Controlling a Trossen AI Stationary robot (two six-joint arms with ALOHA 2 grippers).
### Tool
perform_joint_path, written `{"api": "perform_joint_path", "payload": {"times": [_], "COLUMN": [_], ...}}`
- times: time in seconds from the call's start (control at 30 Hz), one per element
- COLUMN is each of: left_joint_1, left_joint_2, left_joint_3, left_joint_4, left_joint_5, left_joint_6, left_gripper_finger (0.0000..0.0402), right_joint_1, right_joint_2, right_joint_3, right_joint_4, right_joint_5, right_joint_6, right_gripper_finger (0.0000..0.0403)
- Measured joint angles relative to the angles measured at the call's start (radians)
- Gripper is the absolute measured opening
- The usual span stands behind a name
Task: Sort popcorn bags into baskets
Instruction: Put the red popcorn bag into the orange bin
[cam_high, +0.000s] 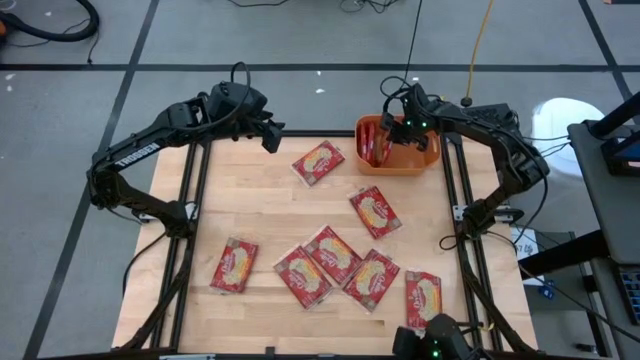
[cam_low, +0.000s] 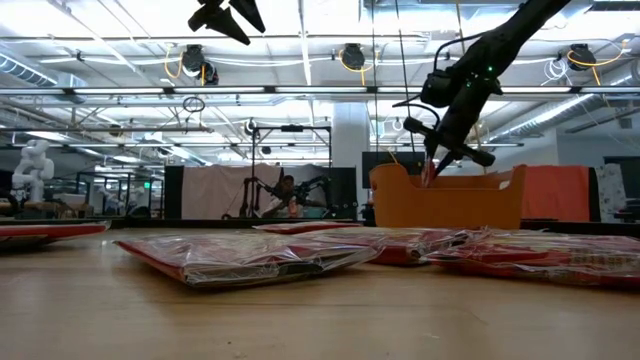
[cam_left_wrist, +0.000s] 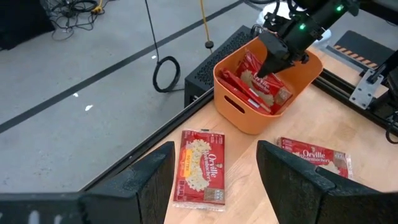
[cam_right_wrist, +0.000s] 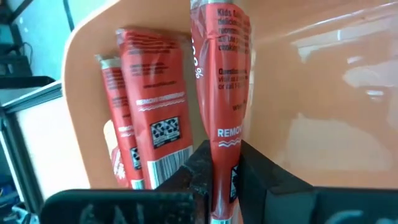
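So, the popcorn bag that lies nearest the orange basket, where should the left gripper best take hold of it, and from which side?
That popcorn bag lies flat on the table, apart from the basket, label up. The open left gripper would probably do best coming from above and closing across a short end edge, because the packet is thin and offers no raised part.

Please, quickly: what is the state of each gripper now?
Left gripper: open, empty.
Right gripper: closed on a flat red popcorn bag inside the orange plastic tub.
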Motion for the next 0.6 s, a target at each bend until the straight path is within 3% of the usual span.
{"api": "perform_joint_path", "payload": {"times": [0.4,0.6], "left_joint_1": [0.0,0.002], "left_joint_2": [0.0,0.057], "left_joint_3": [0.0,-0.041], "left_joint_4": [0.001,0.089], "left_joint_5": [-0.002,-0.104], "left_joint_6": [0.004,0.04], "left_gripper_finger": [0.023,0.023], "right_joint_1": [0.009,0.013], "right_joint_2": [-0.001,-0.001], "right_joint_3": [0.0,0.0], "right_joint_4": [0.009,-0.007], "right_joint_5": [-0.044,-0.02], "right_joint_6": [-0.03,-0.076], "right_gripper_finger": [0.0031,0.0032]}}
